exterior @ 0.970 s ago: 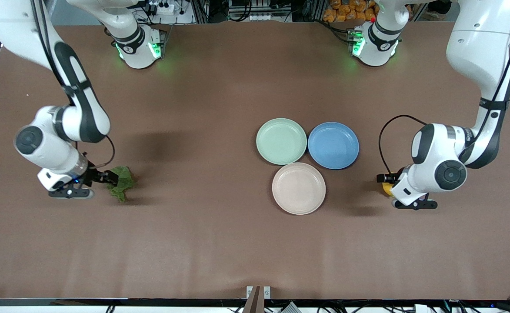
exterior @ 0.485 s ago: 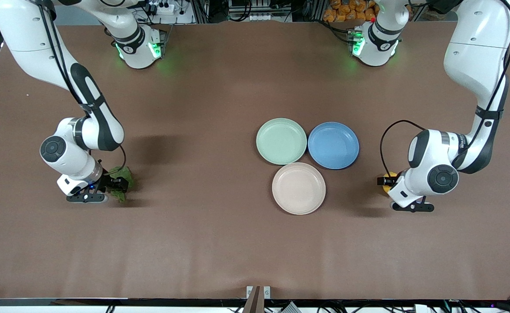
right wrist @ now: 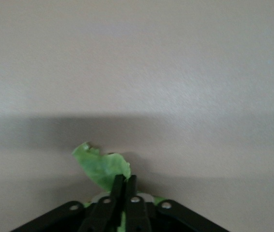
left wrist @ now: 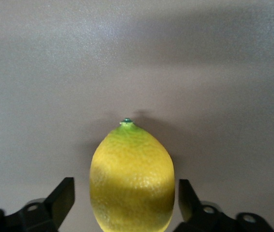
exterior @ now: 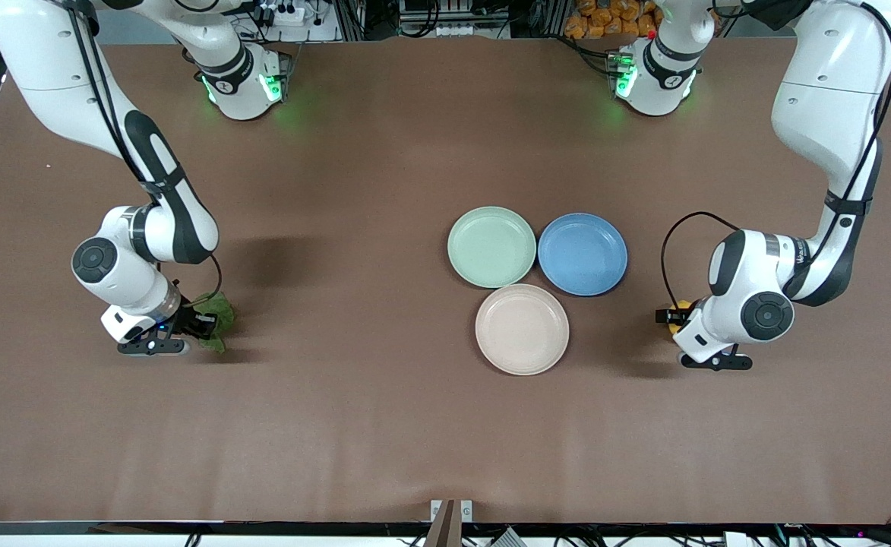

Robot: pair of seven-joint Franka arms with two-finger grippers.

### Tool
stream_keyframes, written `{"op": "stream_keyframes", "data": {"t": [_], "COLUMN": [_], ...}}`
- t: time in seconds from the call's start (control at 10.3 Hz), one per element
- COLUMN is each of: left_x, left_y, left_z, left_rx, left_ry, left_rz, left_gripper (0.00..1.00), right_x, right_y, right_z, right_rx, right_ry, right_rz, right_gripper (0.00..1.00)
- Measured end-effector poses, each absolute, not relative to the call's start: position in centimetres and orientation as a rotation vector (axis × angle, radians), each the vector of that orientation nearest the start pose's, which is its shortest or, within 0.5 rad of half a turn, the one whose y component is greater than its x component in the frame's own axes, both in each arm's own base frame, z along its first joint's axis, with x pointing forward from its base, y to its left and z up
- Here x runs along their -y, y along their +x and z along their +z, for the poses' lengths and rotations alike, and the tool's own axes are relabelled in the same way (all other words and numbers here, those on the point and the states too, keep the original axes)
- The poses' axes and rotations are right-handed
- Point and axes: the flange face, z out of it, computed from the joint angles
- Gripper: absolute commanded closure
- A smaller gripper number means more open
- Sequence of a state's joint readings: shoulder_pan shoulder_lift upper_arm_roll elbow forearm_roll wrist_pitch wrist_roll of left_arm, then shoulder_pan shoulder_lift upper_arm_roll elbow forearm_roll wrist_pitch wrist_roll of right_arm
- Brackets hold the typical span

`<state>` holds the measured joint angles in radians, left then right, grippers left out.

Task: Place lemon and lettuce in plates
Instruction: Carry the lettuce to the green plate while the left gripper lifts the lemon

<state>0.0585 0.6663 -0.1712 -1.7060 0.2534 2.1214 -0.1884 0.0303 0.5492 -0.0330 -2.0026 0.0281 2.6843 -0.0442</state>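
Observation:
The lettuce (exterior: 218, 311) is a wrinkly green leaf near the right arm's end of the table. My right gripper (exterior: 205, 326) is low at the table and shut on the leaf. In the right wrist view the closed fingers (right wrist: 118, 186) pinch the lettuce (right wrist: 100, 166). The yellow lemon (exterior: 678, 311) lies near the left arm's end, mostly hidden by the left wrist. My left gripper (exterior: 671, 316) is open around it. In the left wrist view the lemon (left wrist: 132, 179) sits between the fingers (left wrist: 62, 195) with a gap on each side. The mint plate (exterior: 491, 247) and the beige plate (exterior: 522, 329) stand empty mid-table.
A blue plate (exterior: 582, 254) touches the mint plate on the side toward the left arm's end, and it is empty. The beige plate is the nearest of the three to the front camera. Bare brown table (exterior: 354, 228) lies between the lettuce and the plates.
My right gripper moved from beside the lettuce onto it and closed on the leaf. My left gripper shifted slightly toward the plates, staying around the lemon.

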Motion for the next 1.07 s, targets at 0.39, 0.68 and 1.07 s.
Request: {"op": "stream_keyframes", "data": {"t": [0.39,0.68,1.07], "left_x": [5.5,7.6,11.3], "left_y": [65.0,67.5,69.5], "left_z": [19.7,23.7,28.3], "left_rx": [-0.091,-0.024,0.084], "left_ry": [-3.006,-3.037,-3.135], "left_rz": [0.298,0.15,0.031], "left_gripper": [1.0,1.0,1.0], "right_x": [-1.7,-7.3,-21.5], "right_y": [63.3,64.2,62.3], "right_z": [25.9,32.9,36.4], "right_rx": [-0.024,-0.216,-0.509], "right_ry": [-3.12,-3.084,-2.954], "right_rz": [-0.157,-0.027,0.007], "right_gripper": [1.0,1.0,1.0]}}
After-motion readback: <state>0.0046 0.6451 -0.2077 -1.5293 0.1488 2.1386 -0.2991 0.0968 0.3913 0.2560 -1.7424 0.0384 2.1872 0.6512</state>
